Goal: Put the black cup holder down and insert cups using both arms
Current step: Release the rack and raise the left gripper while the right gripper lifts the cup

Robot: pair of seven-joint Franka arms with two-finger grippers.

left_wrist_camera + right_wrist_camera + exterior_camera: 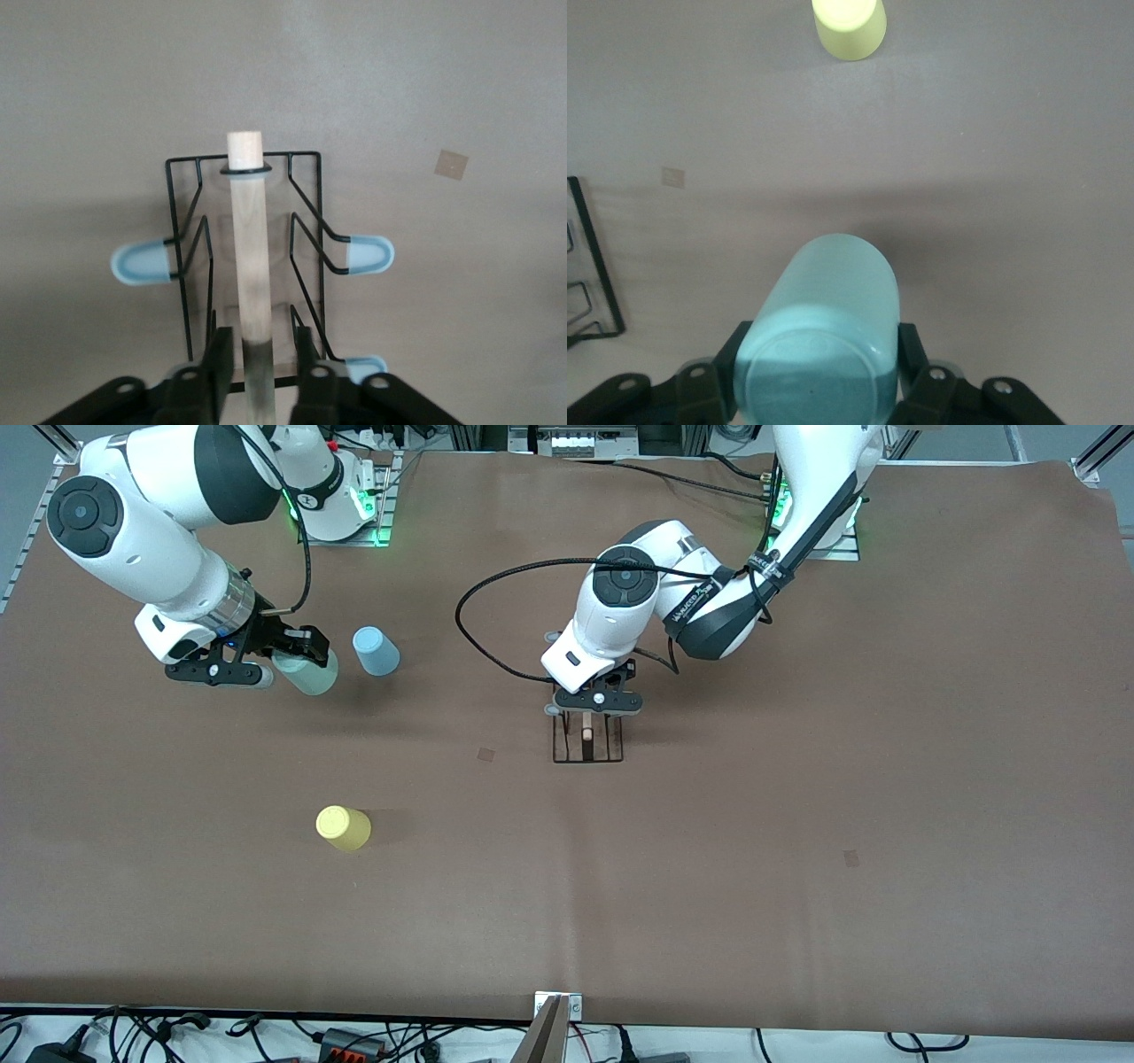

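Your left gripper (592, 701) is opening around the light wooden rod handle (247, 257) of the black thin-wire cup holder (587, 740), which stands on the brown table covering (797, 824) near the middle of the table. In the left wrist view the two black fingers (217, 359) are on either side of the rod, and pale blue-grey peg tips (140, 264) stick out from the wire frame on both sides.

Your right gripper (266, 662) is grasping the pale mint green plastic tumbler (306, 671), held over the table toward the right arm's end; the right wrist view shows its fingers (908, 354) tight against the cup's wall (824, 345). Just beside it stands the light blue tapered tumbler (376, 651), mouth down on the covering. The yellow tumbler (344, 827) sits well apart from both, nearer to the front camera.

There is lettering on the black band of the left arm's wrist (687, 602), but it's too small for you to read. No other writing shows.
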